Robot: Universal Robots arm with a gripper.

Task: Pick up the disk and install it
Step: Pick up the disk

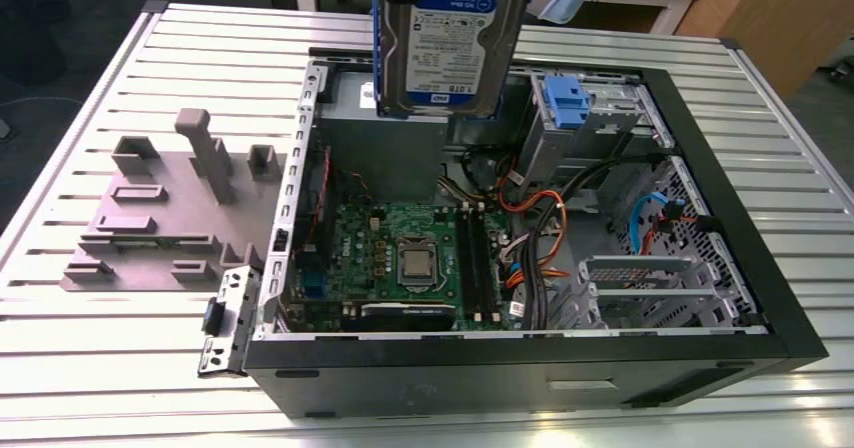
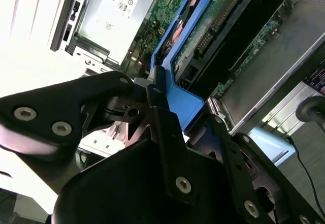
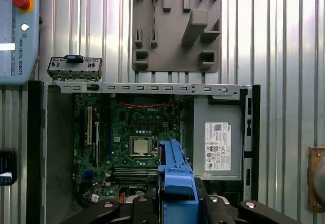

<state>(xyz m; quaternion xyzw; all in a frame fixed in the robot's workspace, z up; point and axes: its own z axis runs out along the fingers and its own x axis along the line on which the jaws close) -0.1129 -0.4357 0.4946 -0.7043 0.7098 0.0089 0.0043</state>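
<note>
Step in hand: carry, with the pick apparently done. Claw (image 3: 175,206) is clamped on the blue end rail of the disk (image 1: 447,38), which hangs upright above the far side of the open case (image 1: 727,183), touching nothing else. My judgement: seating calls for squaring the rails to the bay beside the blue clip (image 1: 566,103). Open air above; inside it is tight, with cables (image 1: 541,208) and the case rim close. Fixture plate (image 1: 160,218) sits well apart, toward the counter (image 1: 134,368) edge on the exterior view's left.
</note>
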